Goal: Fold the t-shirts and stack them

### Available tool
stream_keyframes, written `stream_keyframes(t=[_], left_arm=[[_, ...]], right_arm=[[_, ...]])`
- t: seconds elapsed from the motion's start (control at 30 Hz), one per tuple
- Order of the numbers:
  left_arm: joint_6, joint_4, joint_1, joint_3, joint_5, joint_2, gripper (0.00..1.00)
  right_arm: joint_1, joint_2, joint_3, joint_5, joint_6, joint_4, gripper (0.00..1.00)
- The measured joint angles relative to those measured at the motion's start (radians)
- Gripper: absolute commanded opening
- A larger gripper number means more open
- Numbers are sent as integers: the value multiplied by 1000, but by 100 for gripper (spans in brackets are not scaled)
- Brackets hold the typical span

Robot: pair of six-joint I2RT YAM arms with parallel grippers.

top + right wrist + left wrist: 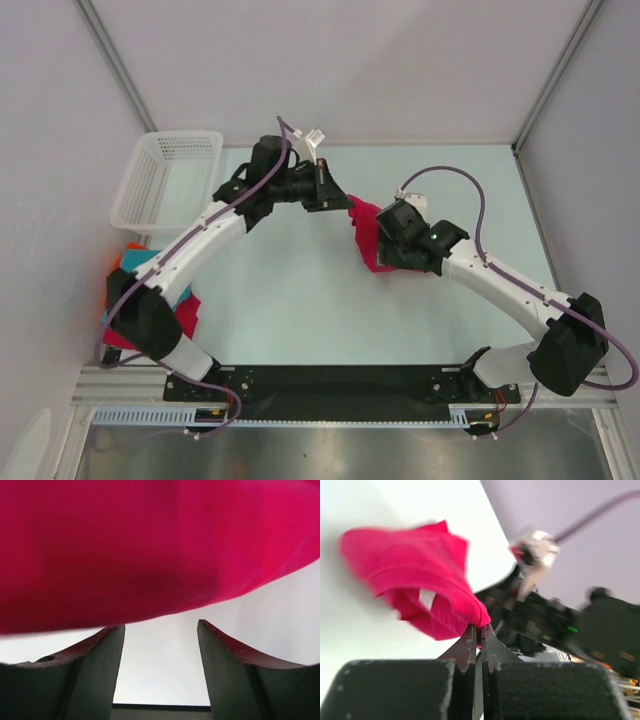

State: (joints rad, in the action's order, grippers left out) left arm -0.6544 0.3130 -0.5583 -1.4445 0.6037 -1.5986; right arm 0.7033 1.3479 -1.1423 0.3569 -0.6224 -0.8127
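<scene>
In the left wrist view my left gripper [479, 630] is pinched tight, its two fingers pressed together on an edge of the crimson shirt [420, 575]. The cloth spreads from the fingertips toward the upper left of that frame in a blurred bunch, with a small white tag showing on it.

From the overhead camera, that shirt sits just right of the middle of the frame as a crumpled red mass between the two arm heads. The left arm reaches it from the upper left and the right arm from the right.

My right gripper [161, 630] stands wide. In its own wrist view both fingers are well apart, with pale table [300, 300] between them. The crimson cloth fills the top of that frame just beyond the tips, and nothing is caught between them.

At the left edge of the overhead frame, partly under the left arm, lie the folded shirts [145, 262] in teal, orange and red. The white basket [165, 180] stands above them in the upper left.
</scene>
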Motion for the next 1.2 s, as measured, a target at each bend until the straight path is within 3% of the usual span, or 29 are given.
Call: stream_keyframes(t=[0.43, 0.67, 1.0, 1.2], left_arm=[[30, 250, 3, -3, -116, 294, 0], [26, 350, 70, -24, -187, 412, 0], [24, 453, 101, -244, -286, 491, 0], [6, 414, 101, -265, -279, 479, 0]], right_arm=[[98, 0, 32, 1, -56, 57, 65], [125, 0, 46, 9, -68, 64, 65], [135, -7, 85, 12, -89, 64, 65], [153, -7, 85, 12, -97, 74, 65]])
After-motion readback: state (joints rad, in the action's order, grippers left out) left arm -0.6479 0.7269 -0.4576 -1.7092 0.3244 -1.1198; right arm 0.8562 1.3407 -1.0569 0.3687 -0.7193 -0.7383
